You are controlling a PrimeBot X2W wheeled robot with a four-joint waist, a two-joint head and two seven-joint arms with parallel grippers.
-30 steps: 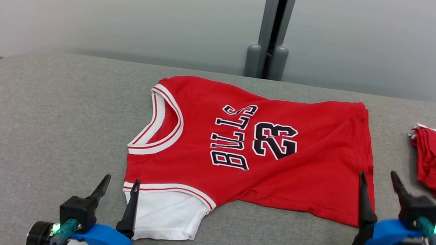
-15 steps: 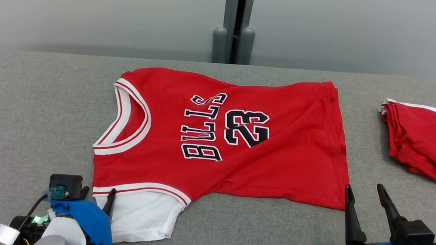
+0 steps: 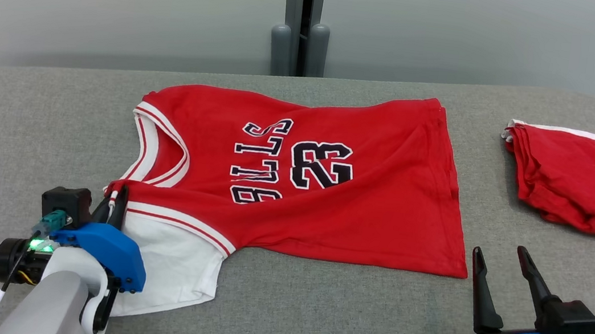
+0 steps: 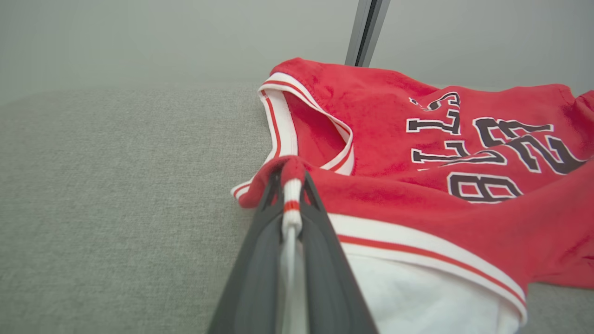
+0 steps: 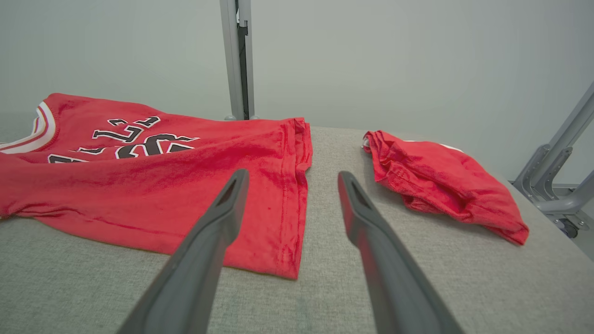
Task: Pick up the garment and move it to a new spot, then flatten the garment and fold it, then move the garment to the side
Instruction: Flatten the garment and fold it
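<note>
The garment (image 3: 328, 194) is a red jersey with black "BULLS 23" lettering and a white sleeve, spread flat on the grey table (image 3: 312, 318). My left gripper (image 3: 114, 203) is shut on its near shoulder, at the red-and-white trim. In the left wrist view the trim is bunched between the tips of my left gripper (image 4: 290, 178), with the garment (image 4: 441, 185) stretching away to the right. My right gripper (image 3: 498, 252) stands open just off the hem's near corner. The right wrist view shows the right gripper (image 5: 293, 178) open above the table, beside the garment's hem (image 5: 287, 204).
A second red piece of clothing (image 3: 571, 180) lies crumpled at the table's right end, also seen in the right wrist view as a red heap (image 5: 441, 181). A grey post (image 3: 300, 18) stands behind the table. A metal frame (image 5: 557, 171) sits off the right edge.
My left gripper moved forward to the jersey's near shoulder and shut on the trim. The camera has swung, shifting the whole scene left. The right gripper stays open.
</note>
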